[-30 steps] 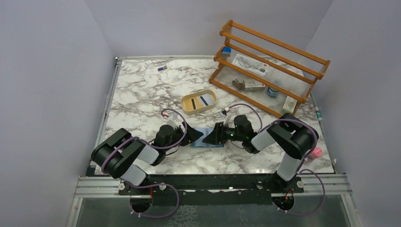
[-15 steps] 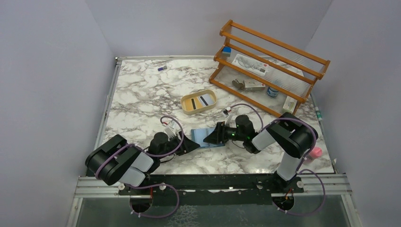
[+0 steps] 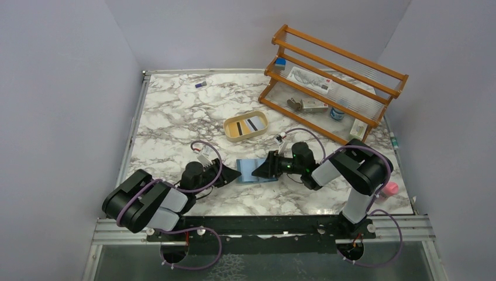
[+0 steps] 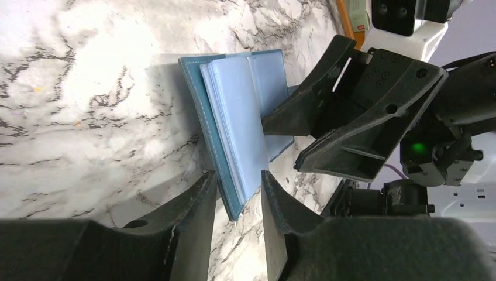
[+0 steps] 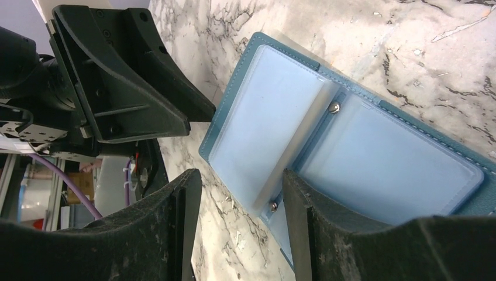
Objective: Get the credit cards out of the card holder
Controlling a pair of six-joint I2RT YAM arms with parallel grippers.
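The teal card holder lies open on the marble table between my two grippers, its pale blue sleeves up. I cannot make out any card inside them. My left gripper straddles the holder's near left corner with a narrow gap. One finger is at the teal cover, which is raised off the table; the other stands just clear. My right gripper is open at the spine. One of its fingers is over the holder's right half, the other over bare table. Credit cards lie in the tan tray.
A wooden rack with small items stands at the back right. A small purple thing lies at the back left and a pink object by the right edge. The two grippers face each other a few centimetres apart.
My left gripper has drawn back toward the near left and its jaws have narrowed. The holder's left cover now shows and is lifted. The right gripper has barely moved.
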